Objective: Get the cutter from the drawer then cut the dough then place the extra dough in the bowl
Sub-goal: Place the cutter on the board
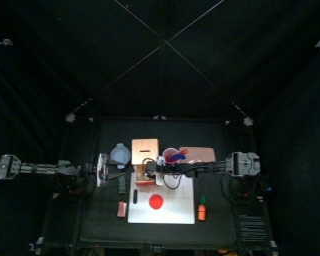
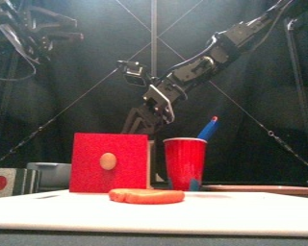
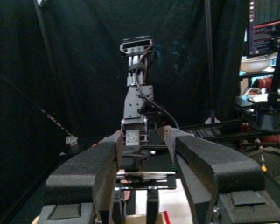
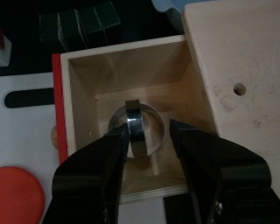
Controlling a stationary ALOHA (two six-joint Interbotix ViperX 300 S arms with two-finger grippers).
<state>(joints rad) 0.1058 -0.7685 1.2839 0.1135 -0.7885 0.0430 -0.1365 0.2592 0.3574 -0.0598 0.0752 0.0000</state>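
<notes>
We saw the right pincer (image 4: 149, 133) inside the open drawer (image 4: 101, 74), its jaws partly spread on either side of the cutter (image 4: 136, 122), which lay on the drawer floor. We could not tell whether they touched it. The left pincer (image 3: 145, 150) hung wide open and empty. The dough (image 2: 146, 196) lay on the board (image 2: 246, 211).

The pale wooden box (image 4: 241, 52) stands with its drawer (image 4: 101, 83) pulled out forward. The drawer's red front (image 2: 89, 175) is upright and bears a round wooden knob (image 2: 108, 160). The round metal cutter (image 4: 139, 131) rests inside the open drawer, near the middle of its pale floor, with its handle crossing over the ring. The dough (image 1: 157, 200), a thick flat red disc, whole and uncut, lies flat in front of the wooden box, a little beyond the red front. The blue-grey bowl (image 1: 120, 154) sits upright just beside the wooden box, on its left.
</notes>
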